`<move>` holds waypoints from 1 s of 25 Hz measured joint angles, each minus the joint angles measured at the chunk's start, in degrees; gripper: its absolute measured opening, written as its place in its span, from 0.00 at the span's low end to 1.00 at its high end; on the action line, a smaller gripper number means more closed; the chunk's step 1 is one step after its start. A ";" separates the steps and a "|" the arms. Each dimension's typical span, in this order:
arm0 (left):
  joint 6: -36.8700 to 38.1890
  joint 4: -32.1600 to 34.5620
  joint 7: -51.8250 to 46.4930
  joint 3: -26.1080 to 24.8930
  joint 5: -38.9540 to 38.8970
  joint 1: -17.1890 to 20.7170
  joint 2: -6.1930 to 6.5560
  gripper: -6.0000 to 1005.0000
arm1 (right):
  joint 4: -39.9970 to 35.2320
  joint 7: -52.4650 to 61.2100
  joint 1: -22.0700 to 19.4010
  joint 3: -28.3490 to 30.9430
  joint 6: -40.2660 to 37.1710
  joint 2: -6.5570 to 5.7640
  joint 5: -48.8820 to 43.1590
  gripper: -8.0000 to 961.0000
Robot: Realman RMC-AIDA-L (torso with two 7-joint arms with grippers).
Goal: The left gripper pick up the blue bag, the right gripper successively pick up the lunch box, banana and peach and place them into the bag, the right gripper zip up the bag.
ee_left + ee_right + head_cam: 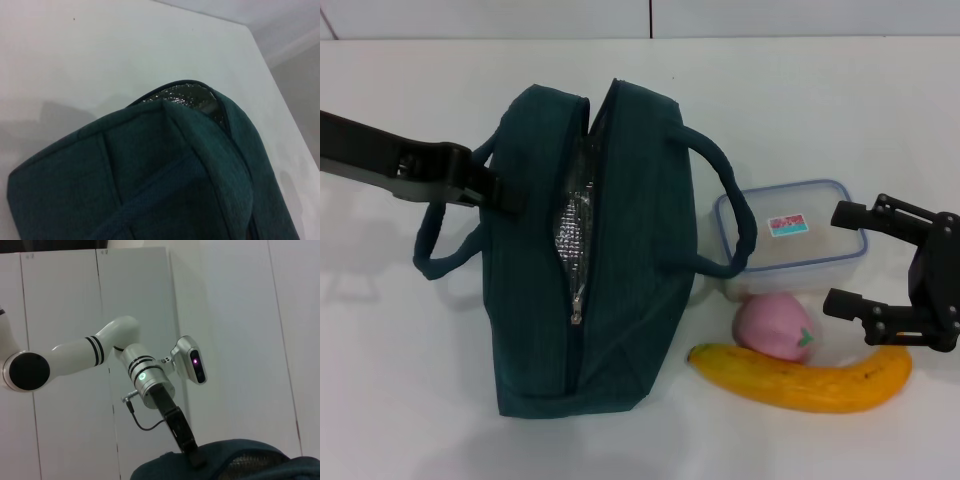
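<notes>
Head view: left gripper (505,195) pinches the bag (620,300) edge; right gripper (850,258) hangs spread, empty, by the box (790,225) beside the bag — the slim mouth could snag that box.

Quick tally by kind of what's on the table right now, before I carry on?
Bag: 1, the blue bag, zip open
Box: 1, the lunch box
Fruit: 2, the banana and the peach
Total: 4
</notes>
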 joint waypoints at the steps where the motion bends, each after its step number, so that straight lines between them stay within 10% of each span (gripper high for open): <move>1: -0.11 -0.11 0.01 0.00 0.20 -0.18 0.02 0.11 | 0.10 -0.05 -0.03 0.01 0.03 0.00 0.07 0.92; 25: -2.59 -0.26 1.59 0.00 -0.17 0.19 -2.30 0.05 | 28.85 5.19 -0.30 0.36 13.95 0.81 35.16 0.92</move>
